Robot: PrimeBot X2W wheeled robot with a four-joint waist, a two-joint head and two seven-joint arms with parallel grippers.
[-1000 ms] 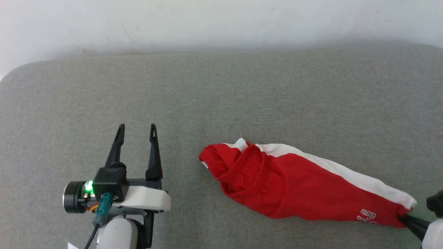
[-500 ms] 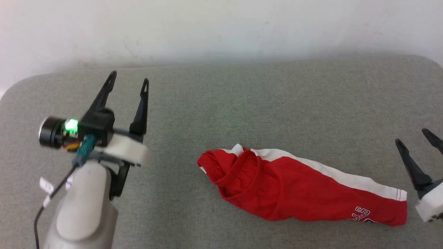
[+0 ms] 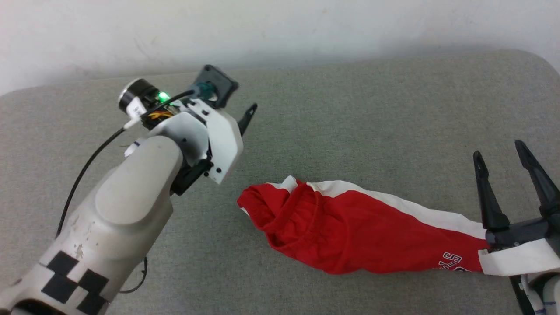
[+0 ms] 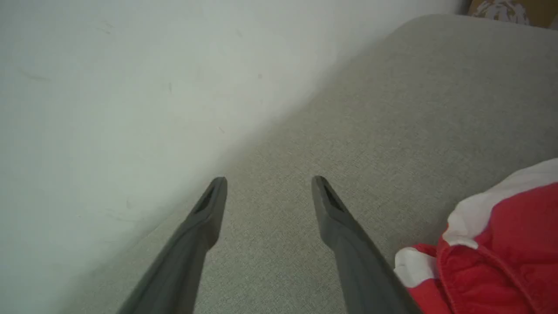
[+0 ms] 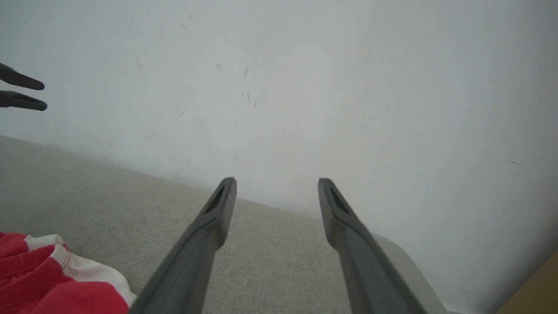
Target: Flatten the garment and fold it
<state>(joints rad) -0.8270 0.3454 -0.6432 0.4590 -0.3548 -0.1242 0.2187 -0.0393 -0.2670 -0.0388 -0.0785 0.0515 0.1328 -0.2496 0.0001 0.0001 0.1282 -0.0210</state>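
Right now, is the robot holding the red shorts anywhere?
Nothing is held. The left gripper and right gripper are open and empty; the red shorts lie loose.

**Right gripper released the hem; left arm swung out**

Right gripper: 1 s ago pinched shut on the hem corner of the garment. Now its jaws stand wide and its fingers are clear of the cloth, pointing up the head view at the hem end.

Hem corner: no longer drawn to a point; it lies slack.

Left gripper: was low at lower left, fingers pointing up. Now carried forward toward the back edge of the grey cushion, rolled over and turned rightward.

Head camera shifted slightly.
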